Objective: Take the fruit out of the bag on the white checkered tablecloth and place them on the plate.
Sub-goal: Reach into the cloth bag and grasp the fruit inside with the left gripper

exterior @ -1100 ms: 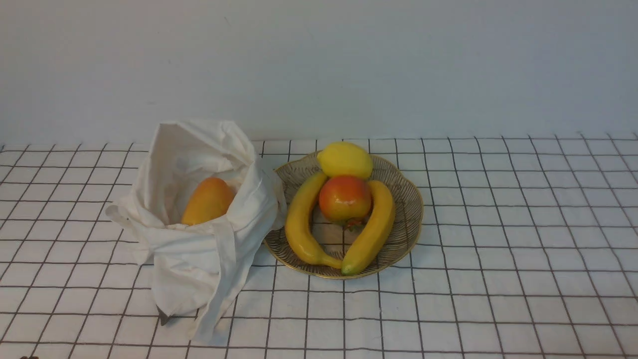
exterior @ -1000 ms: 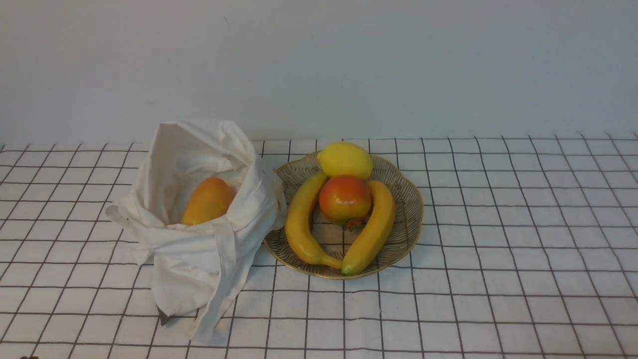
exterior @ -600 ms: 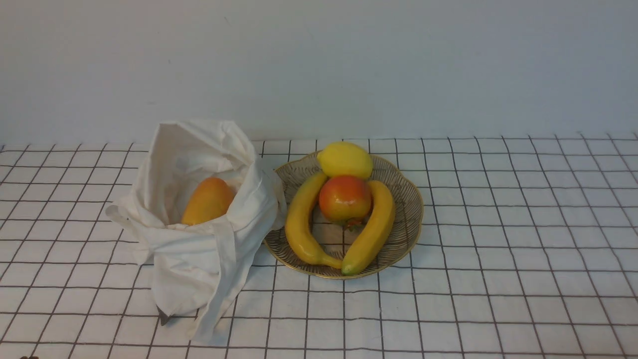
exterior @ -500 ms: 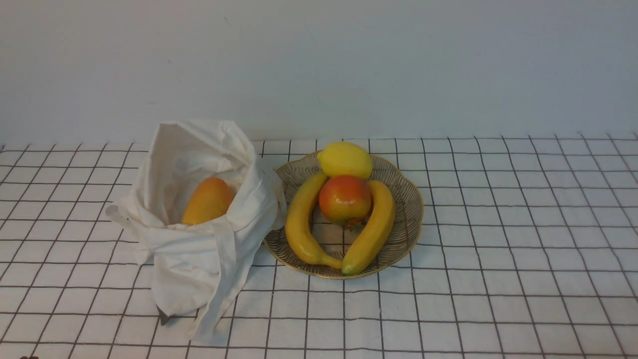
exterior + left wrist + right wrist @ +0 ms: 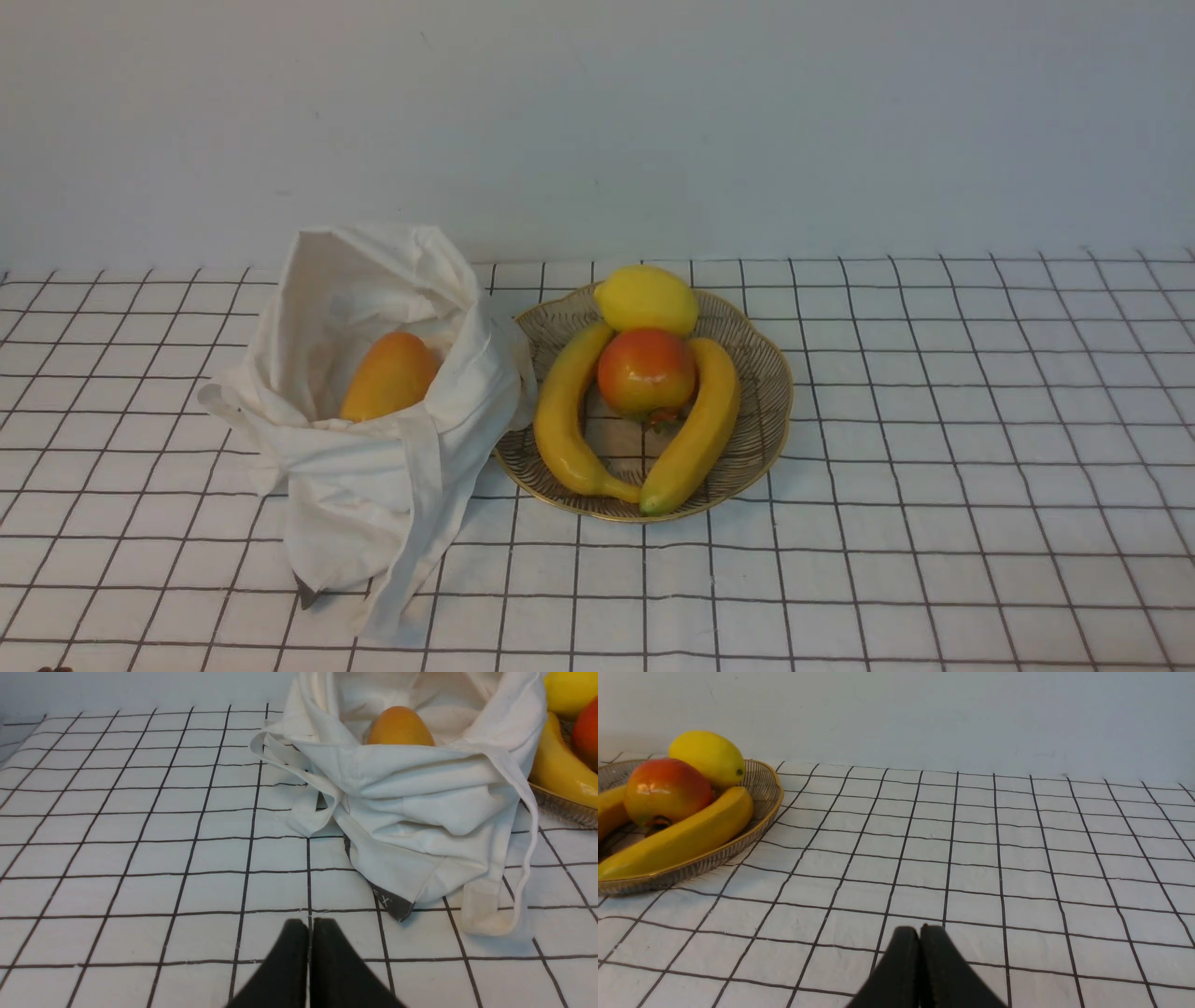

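And here the mango point(image 5: 390, 376) is seen lying in the open mouth of the white cloth bag point(image 5: 364, 476), partly hidden by wrinkled fabric, with the bag set down on the white checkered tablecloth point(image 5: 896, 560)! Just beside it, on the robot's right of the bag, the tan plate point(image 5: 767, 420) is well filled: a lemon point(image 5: 646, 300) is placed at the far side, a red-orange fruit point(image 5: 646, 373) is nestled in the middle, and it is flanked by two bananas, one on the left point(image 5: 569, 415) and one on the right point(image 5: 695, 429), their near ends brought together. Down at the wrists, the left gripper point(image 5: 312, 924) is held closed, tips together, nothing gripped; the right gripper point(image 5: 922, 931) is likewise pressed closed, with nothing pinched between its tips
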